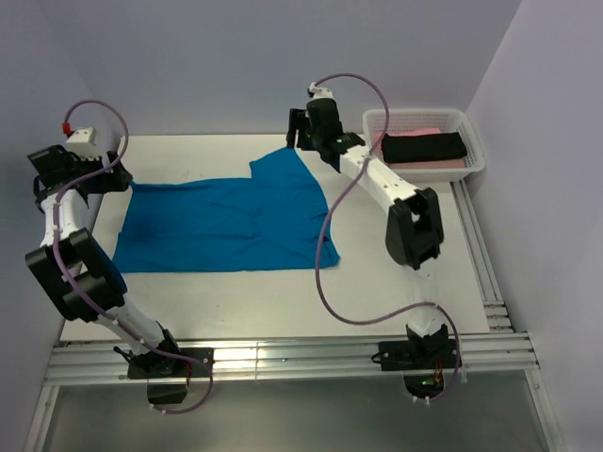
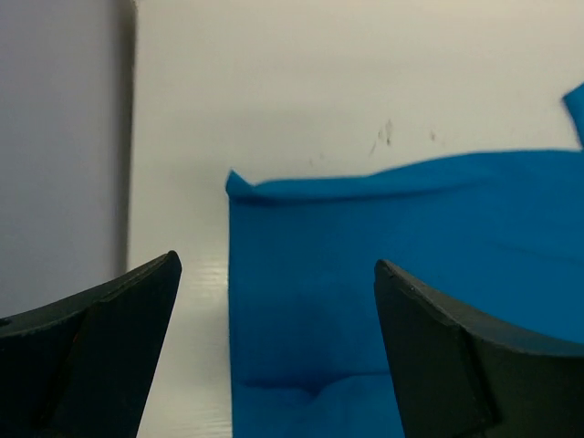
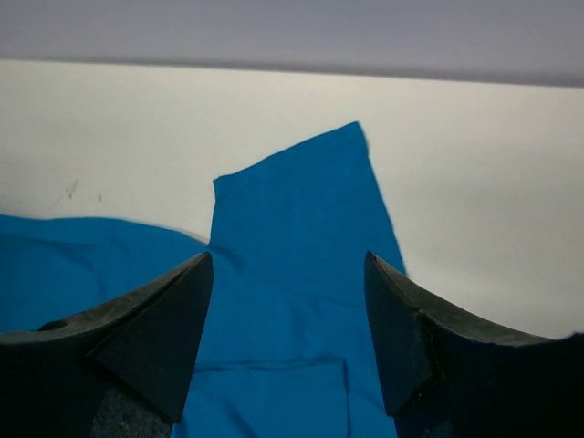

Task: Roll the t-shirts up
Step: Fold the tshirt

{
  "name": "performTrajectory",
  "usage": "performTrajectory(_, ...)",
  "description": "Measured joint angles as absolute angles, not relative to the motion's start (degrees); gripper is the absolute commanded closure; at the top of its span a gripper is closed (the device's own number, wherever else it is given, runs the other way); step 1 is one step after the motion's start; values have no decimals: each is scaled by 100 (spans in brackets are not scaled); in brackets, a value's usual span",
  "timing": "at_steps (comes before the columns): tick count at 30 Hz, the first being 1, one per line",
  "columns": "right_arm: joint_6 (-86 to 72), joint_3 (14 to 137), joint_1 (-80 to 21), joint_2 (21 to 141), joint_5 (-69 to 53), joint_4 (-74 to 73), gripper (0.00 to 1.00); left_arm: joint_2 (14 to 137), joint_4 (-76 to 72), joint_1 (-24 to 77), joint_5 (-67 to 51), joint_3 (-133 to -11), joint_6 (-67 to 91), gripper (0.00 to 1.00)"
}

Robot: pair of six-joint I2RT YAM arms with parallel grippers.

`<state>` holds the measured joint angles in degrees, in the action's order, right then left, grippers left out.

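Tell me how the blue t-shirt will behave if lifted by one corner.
The blue t-shirt will probably droop limp: it lies thin and flat on the table, one edge curled over. It likely weighs little for its spread. Pushed, it would probably bunch into folds rather than slide whole, as its creases suggest.

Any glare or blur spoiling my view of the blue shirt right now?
Top external: glare on the near metal rail, bright blue cloth t-shirt evenly lit. Left wrist: shirt edge slightly soft, left claw's fingers blurred. Right wrist: sleeve fairly sharp.
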<state>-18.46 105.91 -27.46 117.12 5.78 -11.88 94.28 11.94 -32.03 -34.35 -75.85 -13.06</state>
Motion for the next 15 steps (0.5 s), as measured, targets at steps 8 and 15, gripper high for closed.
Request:
performTrajectory(8,-1916,12337,-2521,13651,-115,-2029,28,10602,1577,-2888,-2991,-8416,-1262,10)
performTrajectory(15,-2429,12545,-2261,14263,-508,-2165,31,11421,1581,-2917,-2873,-9067,-1022,11)
